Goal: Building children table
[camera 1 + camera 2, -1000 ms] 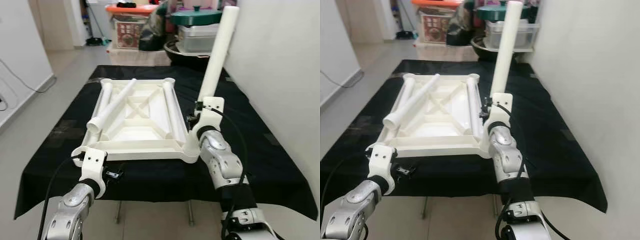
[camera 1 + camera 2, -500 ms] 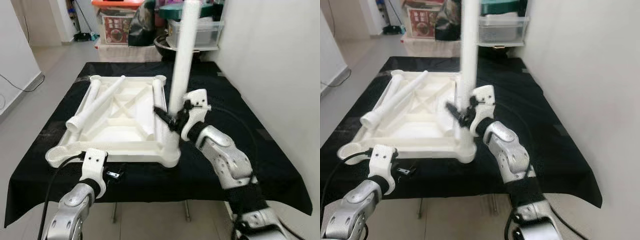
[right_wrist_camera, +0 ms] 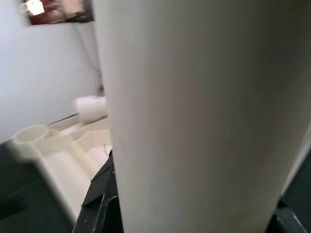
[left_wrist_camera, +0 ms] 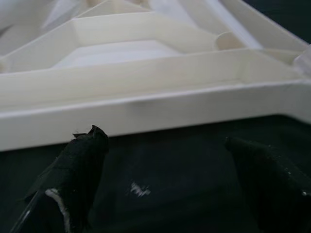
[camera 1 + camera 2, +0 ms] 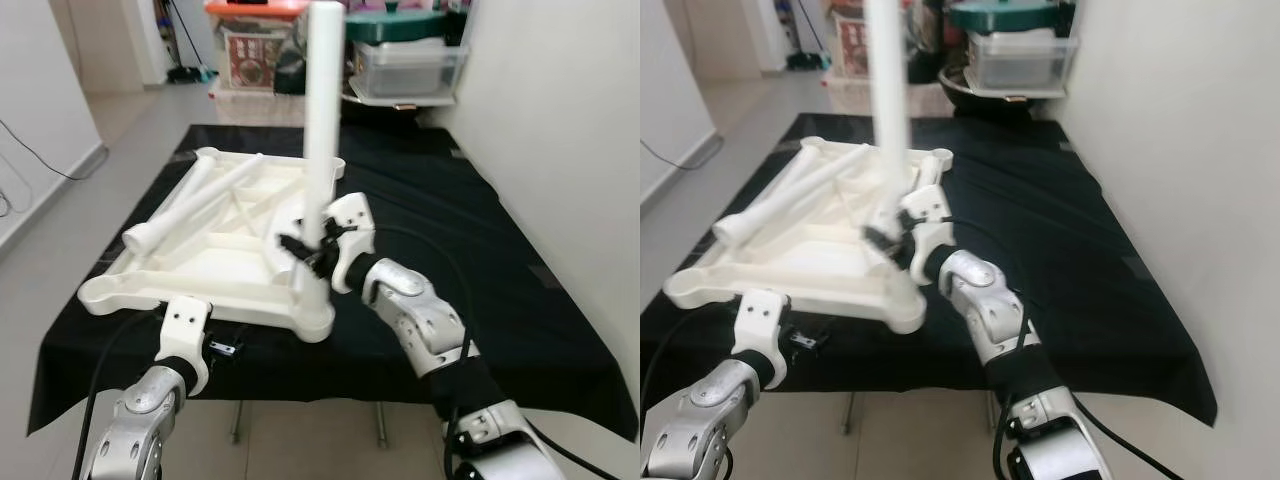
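1. Right tool (image 5: 312, 245) is clamped on the lower end of a long white plastic tube leg (image 5: 322, 110). The leg stands near upright, long axis vertical, over the near-right part of the upturned cream plastic children's table top (image 5: 215, 262).
2. That upturned piece lies on the black-clothed tabletop (image 5: 470, 260), ribbed underside up. Three more white tube legs (image 5: 195, 203) lie loose inside it, crossing towards the far-left corner.
3. Key relation — the held leg's bottom end is already in the round corner socket (image 5: 318, 322) at the near-right. My read: the next move is more turning in that socket, keeping the leg vertical.
4. Left tool (image 4: 160, 179) has its fingers apart, holding nothing, low at the near edge just before the frame's side wall. The right arm is the one on the job.
5. Left wrist view shows the near rim and inner ribs close up; the right wrist view gives mostly the leg's surface, with a socket ring (image 3: 30, 133) behind it. The head views alone show the leg's tilt.
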`<state>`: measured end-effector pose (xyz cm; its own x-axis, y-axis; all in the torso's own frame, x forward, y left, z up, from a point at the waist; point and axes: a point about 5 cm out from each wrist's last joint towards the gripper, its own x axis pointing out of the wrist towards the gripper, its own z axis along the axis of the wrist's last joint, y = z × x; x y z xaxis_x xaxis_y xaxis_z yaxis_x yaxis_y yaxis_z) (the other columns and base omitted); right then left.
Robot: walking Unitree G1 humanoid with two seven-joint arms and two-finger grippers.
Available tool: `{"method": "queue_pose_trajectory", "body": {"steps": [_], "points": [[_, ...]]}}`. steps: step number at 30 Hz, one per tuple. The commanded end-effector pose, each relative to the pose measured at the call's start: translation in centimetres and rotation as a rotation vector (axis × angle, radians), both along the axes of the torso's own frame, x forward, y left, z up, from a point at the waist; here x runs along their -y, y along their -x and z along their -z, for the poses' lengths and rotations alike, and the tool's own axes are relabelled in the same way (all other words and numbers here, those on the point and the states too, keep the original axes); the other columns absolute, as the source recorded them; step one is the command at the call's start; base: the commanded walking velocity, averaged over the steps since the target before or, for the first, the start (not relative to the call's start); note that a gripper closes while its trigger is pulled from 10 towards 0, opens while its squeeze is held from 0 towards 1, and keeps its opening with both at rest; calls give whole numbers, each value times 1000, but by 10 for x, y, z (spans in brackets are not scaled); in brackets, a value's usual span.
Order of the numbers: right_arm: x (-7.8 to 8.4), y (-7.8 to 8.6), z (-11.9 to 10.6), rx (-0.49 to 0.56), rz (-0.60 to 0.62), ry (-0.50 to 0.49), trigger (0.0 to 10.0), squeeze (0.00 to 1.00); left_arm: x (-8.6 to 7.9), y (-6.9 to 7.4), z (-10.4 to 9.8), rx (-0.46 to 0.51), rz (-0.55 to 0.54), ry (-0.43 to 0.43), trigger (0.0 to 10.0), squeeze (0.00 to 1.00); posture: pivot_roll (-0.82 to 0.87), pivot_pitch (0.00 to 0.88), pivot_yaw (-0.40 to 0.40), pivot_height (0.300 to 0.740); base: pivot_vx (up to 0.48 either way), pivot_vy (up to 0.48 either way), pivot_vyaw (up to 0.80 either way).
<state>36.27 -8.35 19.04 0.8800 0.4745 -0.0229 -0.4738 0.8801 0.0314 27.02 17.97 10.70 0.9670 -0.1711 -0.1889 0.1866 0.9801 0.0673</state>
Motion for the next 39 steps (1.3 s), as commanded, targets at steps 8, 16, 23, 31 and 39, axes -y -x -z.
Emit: {"method": "queue_pose_trajectory", "body": {"steps": [8, 16, 23, 31, 39], "points": [[36, 6, 32, -167, 488, 30, 10000, 0, 4, 0, 2, -5, 11, 0, 10000, 0, 98, 0, -39, 740, 0, 0, 0], [-10, 14, -10, 9, 111, -114, 10000, 0, 5, 0, 4, -13, 14, 2, 10000, 0, 87, 0, -40, 740, 0, 0, 0], [-26, 41, -31, 102, -400, -140, 10000, 0, 5, 0, 4, -10, 14, 6, 10000, 0, 85, 0, -42, 740, 0, 0, 0], [-37, 65, -14, 117, -686, 11, 9490, 0, 3, -1, 4, -7, 1, 3, 10000, 0, 99, 0, -54, 740, 0, 0, 0], [8, 0, 15, -96, 106, 45, 0, 0, -1, 2, 5, -12, -9, -5, 10000, 0, 103, 0, -53, 740, 0, 0, 0]]}}
